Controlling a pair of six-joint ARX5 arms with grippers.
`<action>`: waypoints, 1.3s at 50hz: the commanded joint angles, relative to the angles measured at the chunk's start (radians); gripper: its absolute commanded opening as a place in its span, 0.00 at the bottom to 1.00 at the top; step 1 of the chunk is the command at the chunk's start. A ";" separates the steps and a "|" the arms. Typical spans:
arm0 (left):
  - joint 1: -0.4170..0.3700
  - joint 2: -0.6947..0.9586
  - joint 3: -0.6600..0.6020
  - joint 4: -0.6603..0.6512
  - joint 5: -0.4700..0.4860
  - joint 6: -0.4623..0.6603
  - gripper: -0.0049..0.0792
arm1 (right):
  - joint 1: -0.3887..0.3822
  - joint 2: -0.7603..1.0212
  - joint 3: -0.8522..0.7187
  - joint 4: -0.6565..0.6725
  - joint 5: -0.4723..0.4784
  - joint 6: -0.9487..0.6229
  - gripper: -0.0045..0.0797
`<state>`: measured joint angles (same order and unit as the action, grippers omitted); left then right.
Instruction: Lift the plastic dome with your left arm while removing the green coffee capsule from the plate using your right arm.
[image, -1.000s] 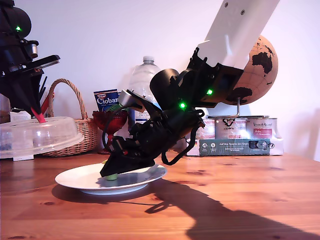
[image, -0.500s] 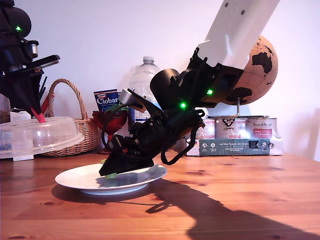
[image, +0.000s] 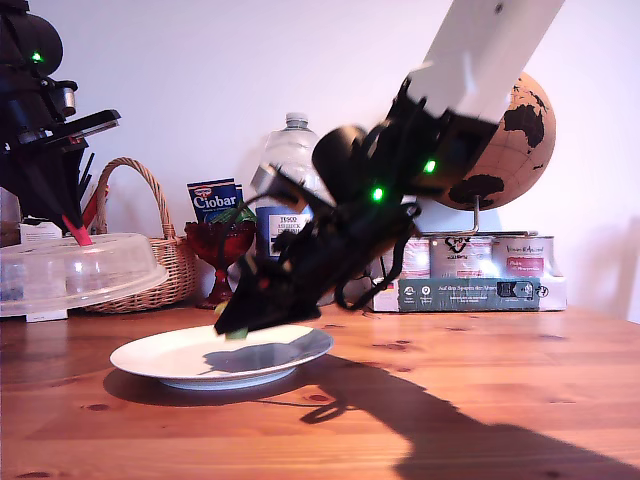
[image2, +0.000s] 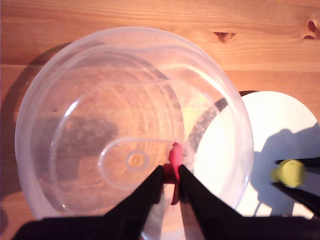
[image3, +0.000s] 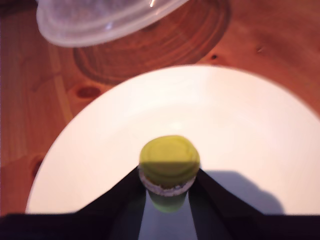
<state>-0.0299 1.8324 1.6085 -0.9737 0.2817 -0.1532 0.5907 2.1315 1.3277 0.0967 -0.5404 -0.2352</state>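
My first pincer (image2: 171, 181) pinches the red-pink tab (image2: 174, 160) on top of the plastic dome (image: 75, 272), its thin black fingers meeting on either side of it; the all-black arm (image: 35, 120) hangs near-vertical at the exterior view's left, with the dome held in the air, clear of the wooden counter (image: 480, 400). Dome is cloudy-clear plastic, low and round, with a wide flared rim; wood grain shows through it in the first wrist view. My second pincer (image3: 169, 186) is clamped on the green coffee capsule (image3: 169, 167), long pointed black fingers pressing its sides. The second arm (image: 470, 70), with its white boxy upper link, slants down steeply from the exterior view's upper right, wrist black and cabled. Capsule is pale green, tapered, flat-topped, and sits raised just above the plate (image: 180, 355), not touching it. Plate is round, shallow, glossy white, resting on the counter, with the arm's shadow across it.
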 joint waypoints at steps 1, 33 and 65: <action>0.001 -0.021 0.017 0.003 0.002 0.004 0.03 | -0.006 -0.041 -0.003 -0.014 -0.006 -0.001 0.31; 0.001 -0.021 0.017 0.007 0.003 0.004 0.03 | -0.058 -0.126 -0.004 -0.138 -0.037 -0.051 0.39; -0.018 -0.021 0.017 0.048 0.037 -0.004 0.03 | -0.064 -0.126 -0.004 -0.258 0.014 -0.201 0.48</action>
<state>-0.0376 1.8324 1.6085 -0.9401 0.3103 -0.1547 0.5114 2.0003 1.3277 -0.1623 -0.5304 -0.4065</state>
